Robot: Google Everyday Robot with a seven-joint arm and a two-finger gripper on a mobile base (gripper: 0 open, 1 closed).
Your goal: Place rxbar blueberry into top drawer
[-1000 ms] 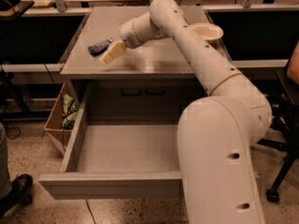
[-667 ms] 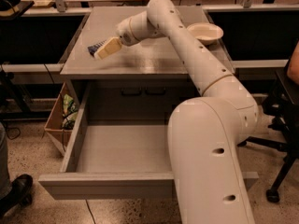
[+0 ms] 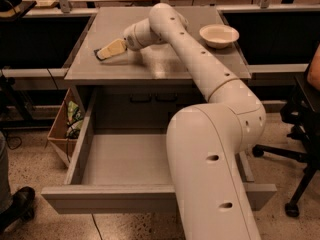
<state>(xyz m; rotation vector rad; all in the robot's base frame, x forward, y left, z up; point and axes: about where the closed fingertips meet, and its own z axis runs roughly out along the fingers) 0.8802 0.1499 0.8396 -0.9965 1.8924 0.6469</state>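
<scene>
One thick pale arm, mine, fills the right foreground and reaches up and leftward over the grey cabinet. It hides much of the right half of the top drawer. That drawer stands pulled well out below the cabinet's flat top. It is a wide shallow grey box with a plain front panel, and its left wall and floor are in view. Left of the cabinet, an open brown box sits on the floor with something green inside, partly cut off by the drawer's side. A dark office chair is cropped at the right edge. A pale bowl rests on the far right of the cabinet top, well apart from my claw.

My claw is tan and angled down to the left, low over the left part of the cabinet top. I cannot tell whether it is wide, narrow or gripping. The rxbar blueberry lies on the cabinet top at the claw's tip. It shows only as a small dark sliver, and the rest is covered by the claw. Its markings are too small to make out, and I cannot tell if the claw touches it.
</scene>
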